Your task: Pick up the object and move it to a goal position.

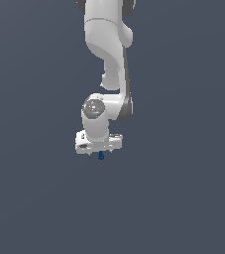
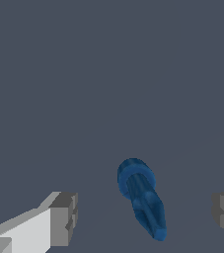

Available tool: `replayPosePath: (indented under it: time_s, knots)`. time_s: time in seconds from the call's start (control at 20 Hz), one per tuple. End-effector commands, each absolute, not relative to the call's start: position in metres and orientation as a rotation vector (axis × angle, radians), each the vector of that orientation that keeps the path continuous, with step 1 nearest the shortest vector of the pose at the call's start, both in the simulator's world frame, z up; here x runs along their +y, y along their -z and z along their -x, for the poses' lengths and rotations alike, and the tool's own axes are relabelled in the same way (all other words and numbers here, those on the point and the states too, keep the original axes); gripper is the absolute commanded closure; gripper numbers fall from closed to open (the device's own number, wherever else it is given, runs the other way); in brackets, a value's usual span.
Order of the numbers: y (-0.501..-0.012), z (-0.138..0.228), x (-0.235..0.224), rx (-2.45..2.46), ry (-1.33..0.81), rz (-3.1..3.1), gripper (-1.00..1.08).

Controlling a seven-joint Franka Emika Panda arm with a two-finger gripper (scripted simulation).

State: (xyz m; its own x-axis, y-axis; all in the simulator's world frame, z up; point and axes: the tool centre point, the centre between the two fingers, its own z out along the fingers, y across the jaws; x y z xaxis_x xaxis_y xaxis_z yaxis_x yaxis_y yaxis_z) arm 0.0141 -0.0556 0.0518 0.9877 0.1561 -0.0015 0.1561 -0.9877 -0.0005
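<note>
The object point(image 2: 141, 197) is a small dark blue drop-like piece with a rounded collar at one end and a tapered tip. In the wrist view it lies on the grey floor between my two grey fingertips point(image 2: 64, 219), touching neither. My gripper point(image 2: 143, 215) is open, with a wide gap on both sides of the object. In the exterior view the object point(image 1: 101, 156) shows as a tiny blue blob just under the white gripper point(image 1: 99, 153), which hangs straight down from the white arm.
A flat, plain grey floor point(image 1: 183, 198) fills both views. No other thing shows.
</note>
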Motion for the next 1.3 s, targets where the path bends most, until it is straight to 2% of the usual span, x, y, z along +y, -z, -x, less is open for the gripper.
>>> replayPosePath:
  time_s: [0.0, 0.15, 0.2, 0.85, 1.25]
  knots:
    - [-0.044, -0.015, -0.056, -0.247, 0.0, 3.132, -0.92]
    - [-0.042, -0.016, -0.056, -0.247, 0.0, 3.132, -0.92]
    - [-0.042, -0.016, -0.056, -0.247, 0.0, 3.132, 1.08]
    - [-0.044, -0.017, -0.057, -0.247, 0.0, 3.132, 1.08]
    - [-0.056, -0.034, -0.074, -0.247, 0.0, 3.132, 1.08]
